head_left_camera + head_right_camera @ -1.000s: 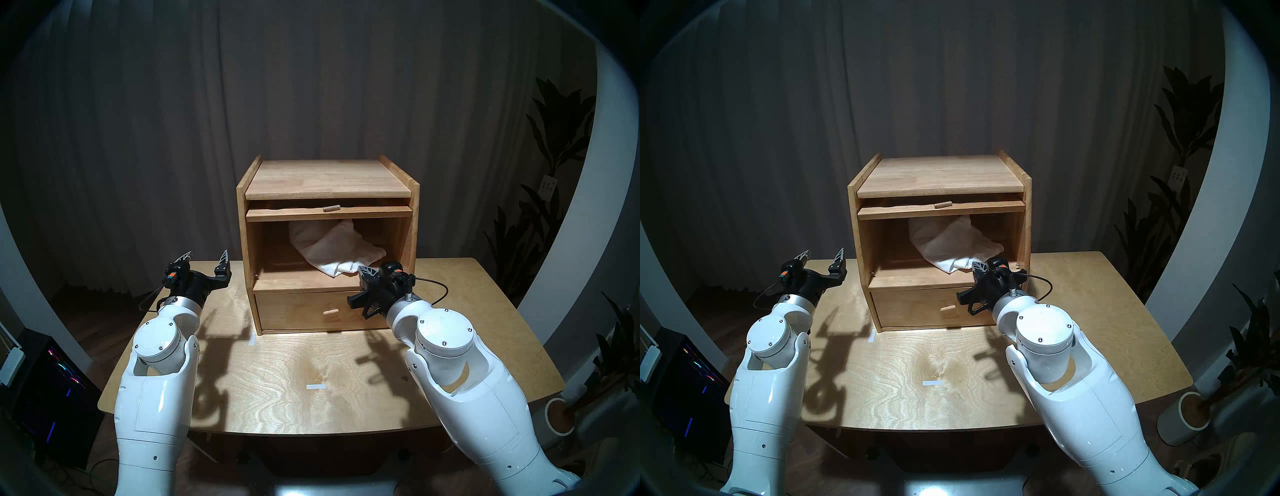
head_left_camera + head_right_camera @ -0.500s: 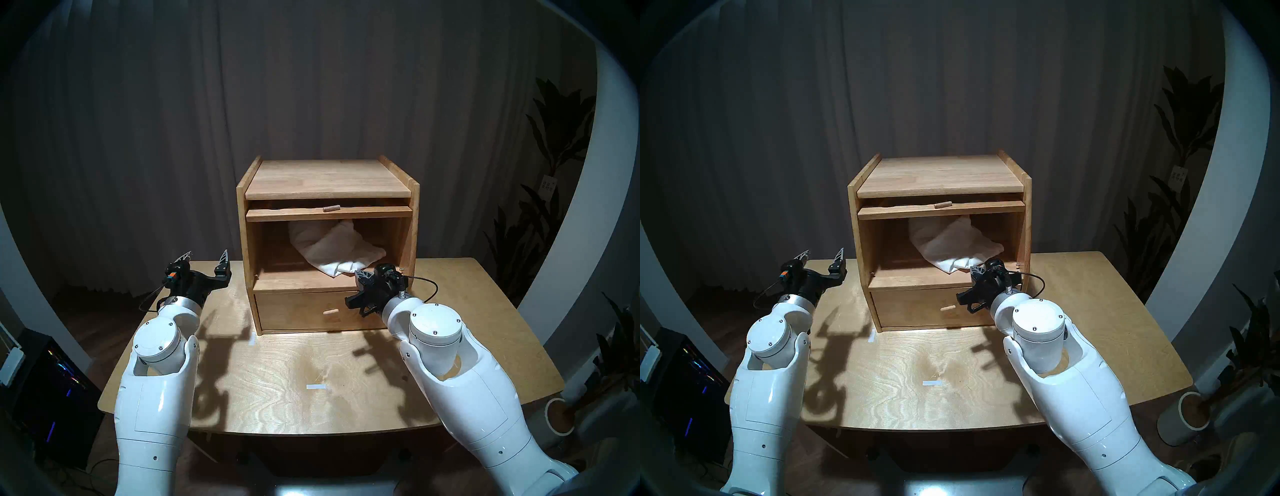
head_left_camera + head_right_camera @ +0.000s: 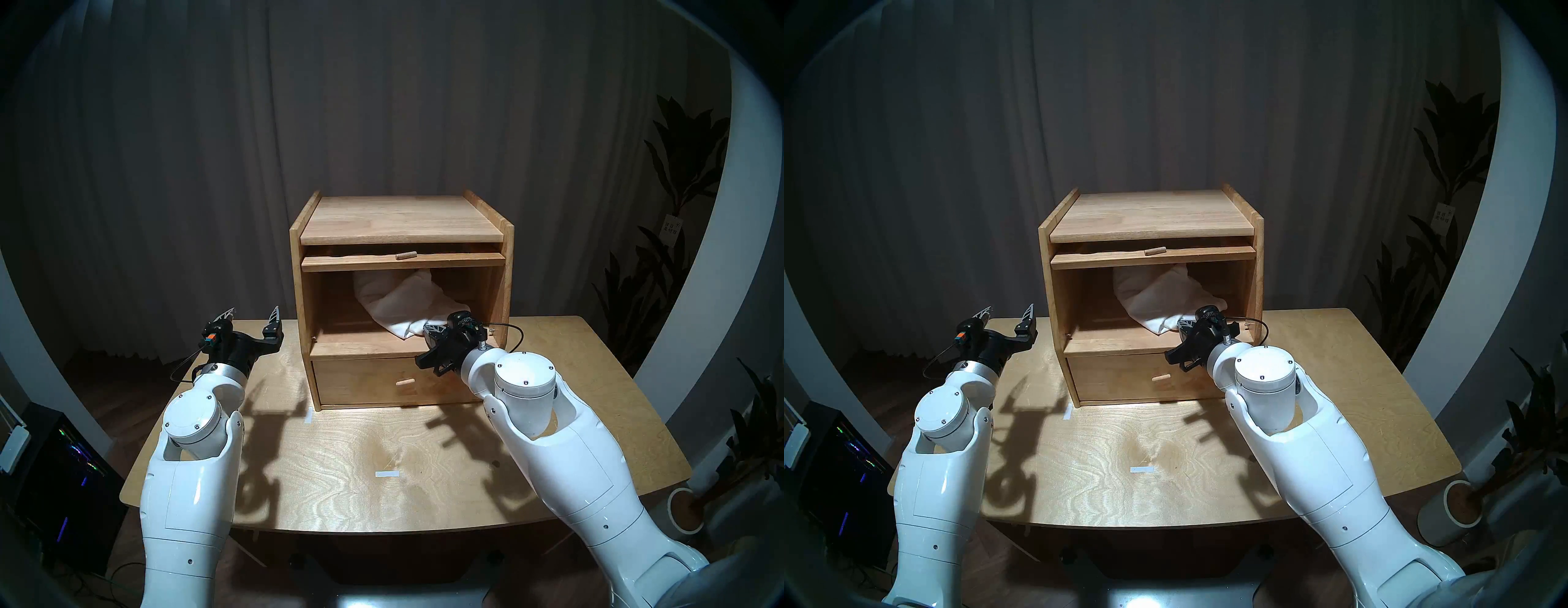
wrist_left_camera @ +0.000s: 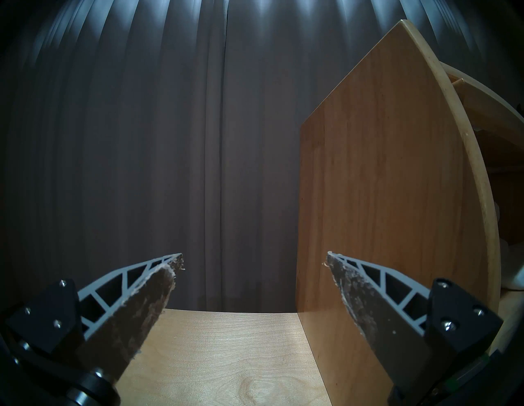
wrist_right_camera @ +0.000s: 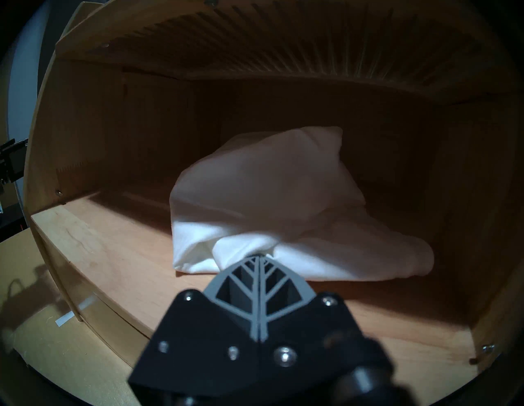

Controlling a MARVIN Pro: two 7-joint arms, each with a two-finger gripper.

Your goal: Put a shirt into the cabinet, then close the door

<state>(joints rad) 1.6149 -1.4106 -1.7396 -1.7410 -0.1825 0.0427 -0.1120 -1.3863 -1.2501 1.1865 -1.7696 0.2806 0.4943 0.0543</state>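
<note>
Shadowed cabinet (image 5: 85,255) half-hides shirt (image 5: 269,204) pushed by shut right gripper (image 5: 259,256); left gripper (image 4: 253,259) wide.

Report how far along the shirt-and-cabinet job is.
Done: the shirt lies inside the cabinet compartment. In hand: the right end effector is shut and pushing at the shirt's front fold. Left: pull the arm out, then close the door, which is raised under the top. The left end effector hangs open beside the cabinet.
</note>
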